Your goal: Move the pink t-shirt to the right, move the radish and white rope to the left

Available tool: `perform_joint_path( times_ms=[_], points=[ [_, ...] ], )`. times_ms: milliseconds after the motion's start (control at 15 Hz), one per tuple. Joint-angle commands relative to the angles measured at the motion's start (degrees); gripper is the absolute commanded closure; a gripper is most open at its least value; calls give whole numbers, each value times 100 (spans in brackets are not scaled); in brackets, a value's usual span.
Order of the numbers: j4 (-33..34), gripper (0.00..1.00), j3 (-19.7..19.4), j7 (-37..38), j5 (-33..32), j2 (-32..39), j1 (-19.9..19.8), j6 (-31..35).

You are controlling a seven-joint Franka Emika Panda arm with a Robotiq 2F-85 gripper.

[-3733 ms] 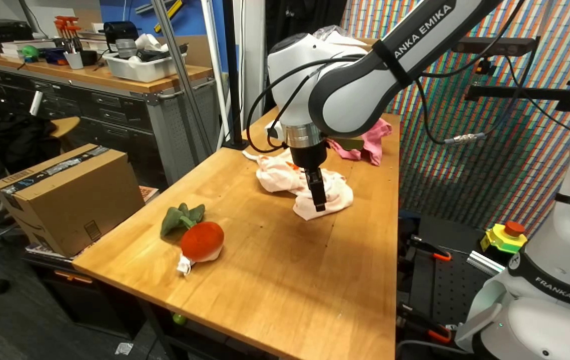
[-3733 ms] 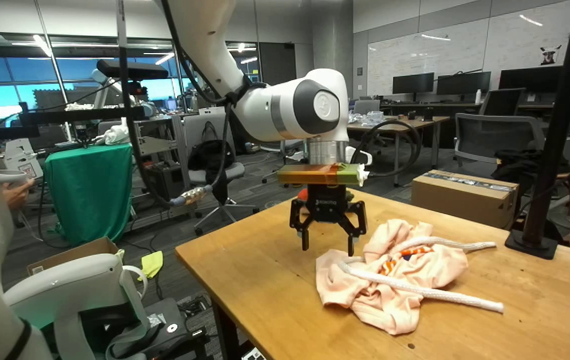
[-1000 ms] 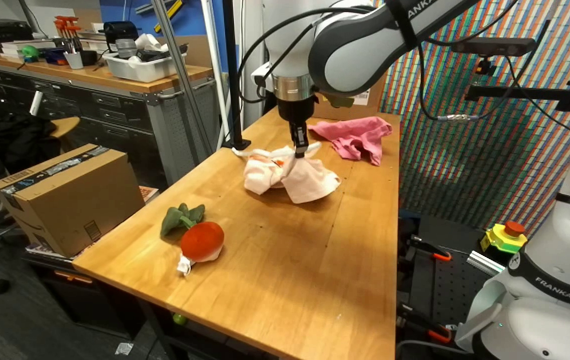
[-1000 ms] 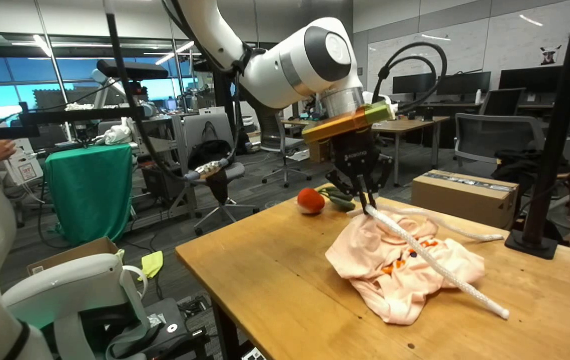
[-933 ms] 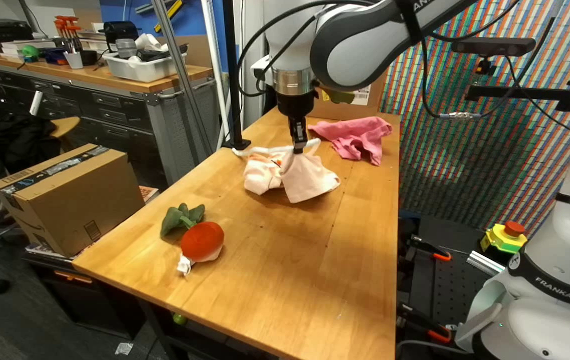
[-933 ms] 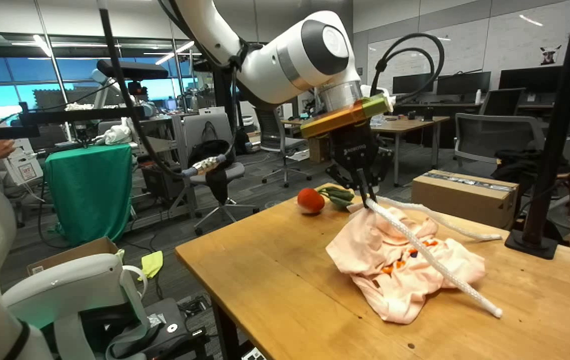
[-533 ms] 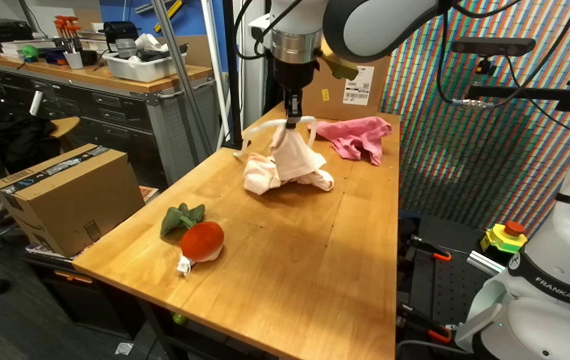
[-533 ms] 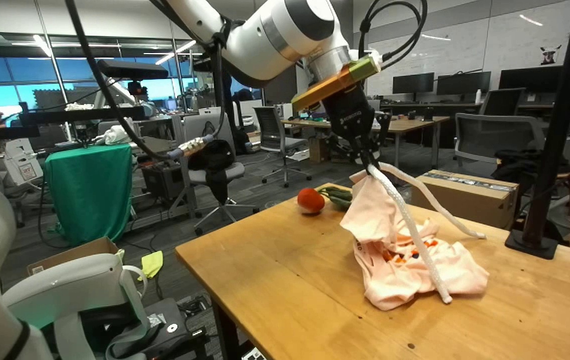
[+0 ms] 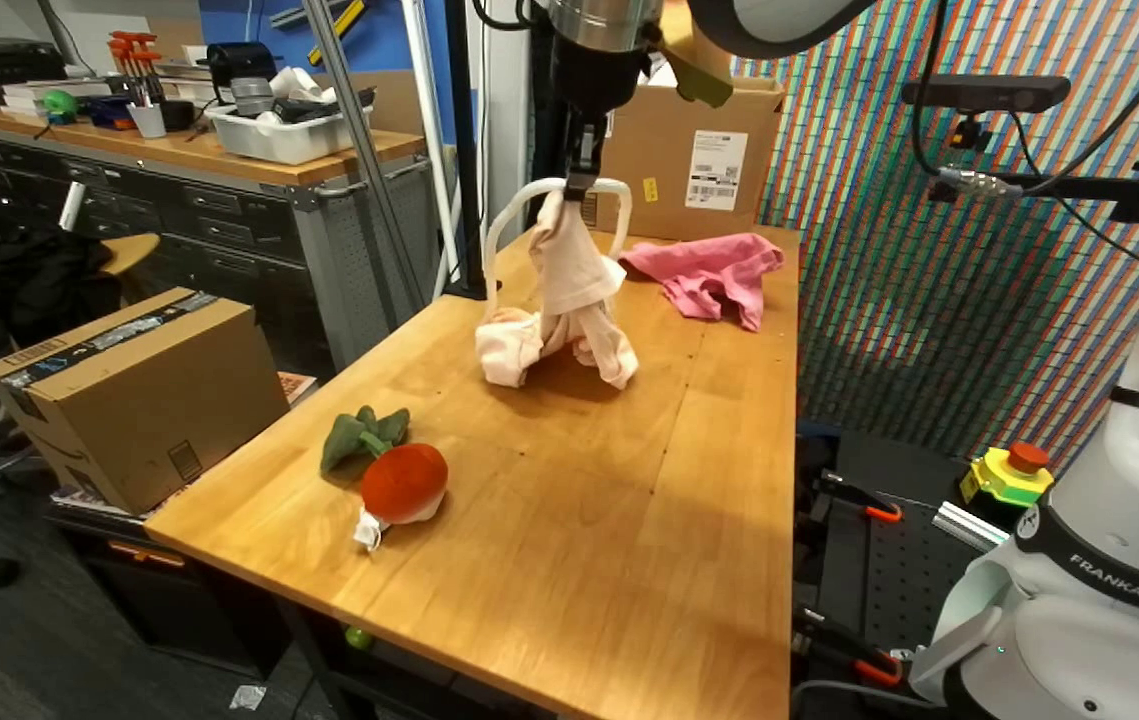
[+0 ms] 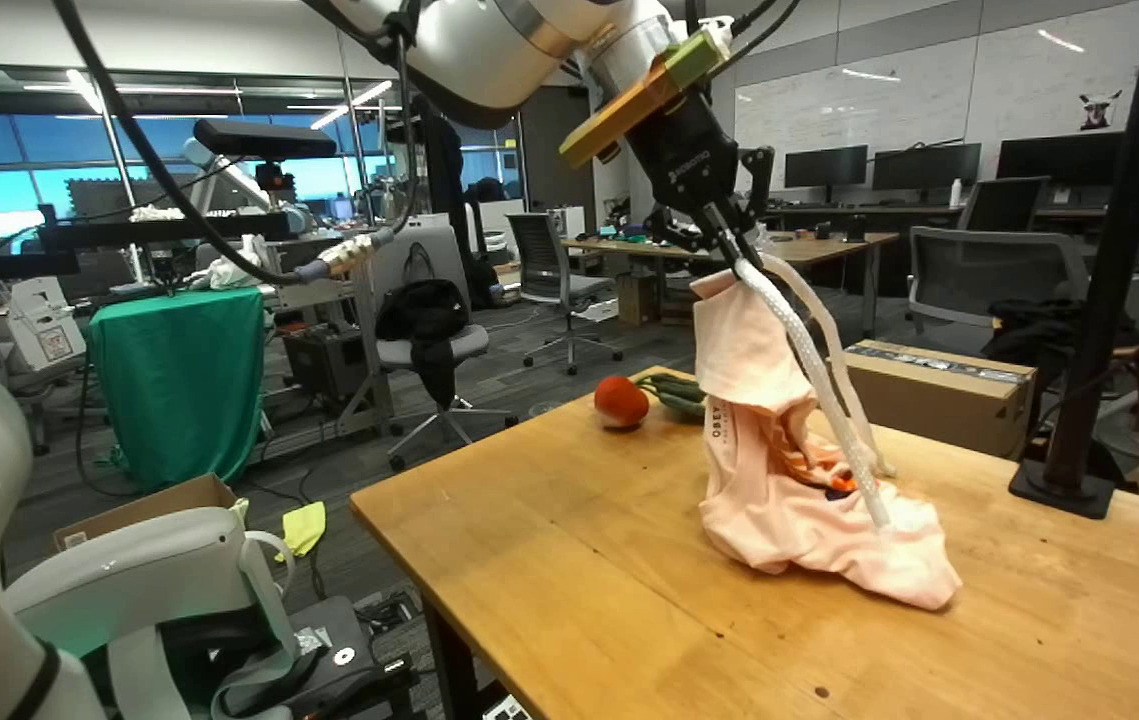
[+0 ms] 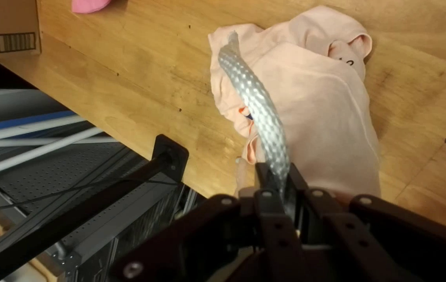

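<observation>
The hand [image 10: 734, 252] is squeezed tight on the white rope [image 10: 815, 370] and a pinch of pale pink cloth [image 10: 749, 345]. The rope bends like an upside-down U, both ends pointing down. The cloth hangs too, and its bottom lies on the surface [image 9: 549, 520]. Dark letters [image 10: 717, 420] on the cloth say OBEY. Little white letters on the hand say ROBOTIQ. The bright pink t-shirt [image 9: 709, 270] lies crumpled on the surface, near a brown box [image 9: 669, 150]. The box has a white label [image 9: 716, 170], too small to read. In both exterior views the red radish [image 9: 404, 485] lies on the surface, well apart from the hand. A black band [image 9: 1129, 584] on the white robot [image 9: 1079, 660] says FRANKA EMIKA.
</observation>
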Motion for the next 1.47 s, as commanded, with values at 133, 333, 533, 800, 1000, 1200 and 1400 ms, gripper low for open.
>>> perform_joint_path(
  times_ms=[133,333,533,800,1000,1200,1400],
  points=[
    [236,92,81,424,-161,-506,-100,-142],
    [409,92,90,647,-221,-801,-186,-170],
    [493,92,100,793,-257,-1058,-298,-162],
    [478,92,126,927,-334,-1295,-412,-160],
    [393,92,74,842,-172,-1442,-380,-242],
    [265,92,-14,588,243,-1603,-256,-498],
    [91,92,-54,274,749,-1843,-122,-885]
  ],
)
